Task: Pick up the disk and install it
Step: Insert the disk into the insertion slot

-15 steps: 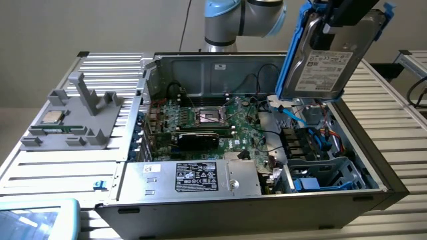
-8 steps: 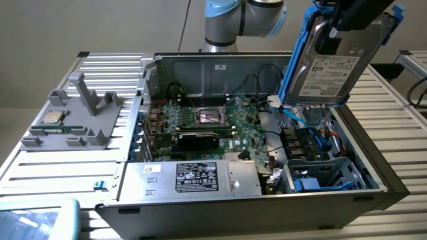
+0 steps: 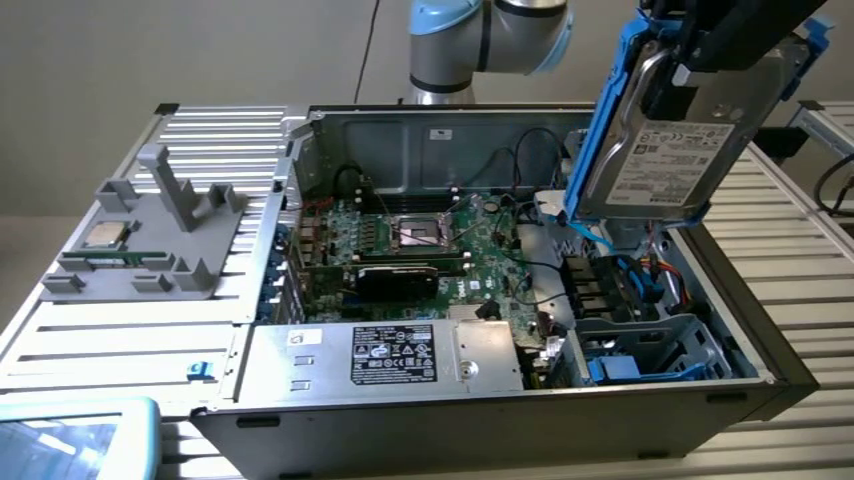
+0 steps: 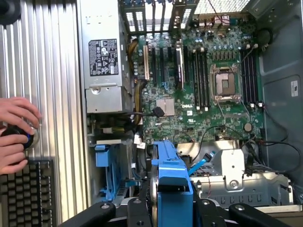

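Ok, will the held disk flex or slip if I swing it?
Probably rigid: the disk is a metal-cased block. Likely heavy for its size, so it might pivot in the gripper, clamped near its upper end. Its blue carrier may flex.

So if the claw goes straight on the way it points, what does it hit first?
The disk in the claw leads. It would likely meet the drive cage by the blue cable inside the case, though depth is unclear.
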Tool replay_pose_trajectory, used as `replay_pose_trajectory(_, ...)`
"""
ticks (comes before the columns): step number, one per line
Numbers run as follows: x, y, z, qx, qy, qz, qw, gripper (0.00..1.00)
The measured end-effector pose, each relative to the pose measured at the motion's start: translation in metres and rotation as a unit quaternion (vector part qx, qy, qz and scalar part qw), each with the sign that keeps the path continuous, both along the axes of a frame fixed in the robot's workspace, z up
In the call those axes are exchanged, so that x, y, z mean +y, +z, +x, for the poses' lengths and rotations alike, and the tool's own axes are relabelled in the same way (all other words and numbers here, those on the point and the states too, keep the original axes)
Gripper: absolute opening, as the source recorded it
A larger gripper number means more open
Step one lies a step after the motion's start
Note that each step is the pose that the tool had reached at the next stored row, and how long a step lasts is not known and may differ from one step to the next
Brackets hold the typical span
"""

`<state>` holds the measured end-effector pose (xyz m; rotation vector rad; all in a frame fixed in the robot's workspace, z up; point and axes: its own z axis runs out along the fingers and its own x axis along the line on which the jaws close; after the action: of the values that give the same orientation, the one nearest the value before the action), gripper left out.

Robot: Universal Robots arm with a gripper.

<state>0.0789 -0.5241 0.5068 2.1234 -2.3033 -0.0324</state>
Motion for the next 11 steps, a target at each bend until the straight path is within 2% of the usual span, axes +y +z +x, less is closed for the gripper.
replay_pose_trajectory(2, -0.0034, 0.0002, 0.0, 0.0, 0.0, -0.0014, 1.0, 0.37)
replay_pose_trajectory(5, -0.0081, 0.0001, 0.0, -0.0003, 0.0, -0.005, 1.0, 0.37)
replay_pose_trajectory(11, -0.0207, 0.0002, 0.0, -0.0003, 0.0, -0.0075, 1.0, 0.37)
